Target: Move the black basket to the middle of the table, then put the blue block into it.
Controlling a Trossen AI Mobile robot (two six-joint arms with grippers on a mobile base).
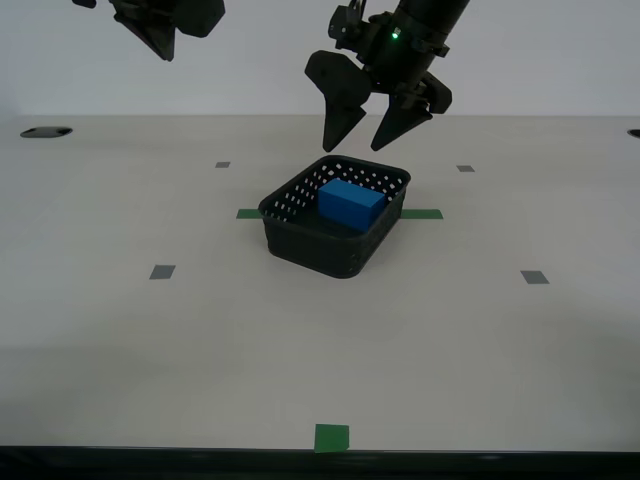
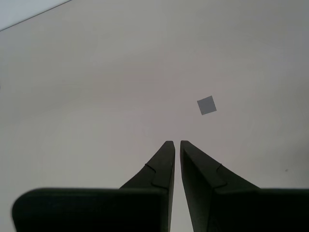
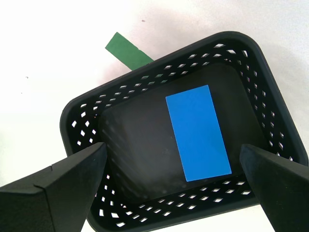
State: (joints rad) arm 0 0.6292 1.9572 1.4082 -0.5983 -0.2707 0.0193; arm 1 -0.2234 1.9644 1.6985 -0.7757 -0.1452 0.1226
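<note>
Blue block (image 1: pixel 352 203) sits inside the black basket (image 1: pixel 300 235), flat on the floor, off to one side rather than centred. Basket rests on the worktop (image 1: pixel 200 340) about mid-width, over a green tape strip (image 1: pixel 424 214) that pokes out on both sides. Grey square markers (image 1: pixel 162 272) sit well apart from it.

My first pincer (image 1: pixel 366 138) hangs above the basket's far rim w/ jaws spread wide, nothing in them; its wrist cam looks straight down into the basket, block (image 3: pixel 198 139) between the two fingers (image 3: pixel 58 186) but well below. My second pincer (image 2: pixel 174 143) is off to the exterior view's left, raised, jaws nearly touching, empty, over bare worktop w/ one grey marker (image 2: pixel 206 105) in sight.

Handling, as a guess: block looks solid, smooth-faced, stiff, prob. light. A bit slippery, so grip across the short width on the two long faces, near the middle. The wall beside it leaves little room for a finger on that side.

Basket looks like thin perforated plastic: light, some flex, slides easily if nudged. Best hold is pinching one wall at the rim, mid-side, not a rounded corner.

Both steps look done from how things lie.
</note>
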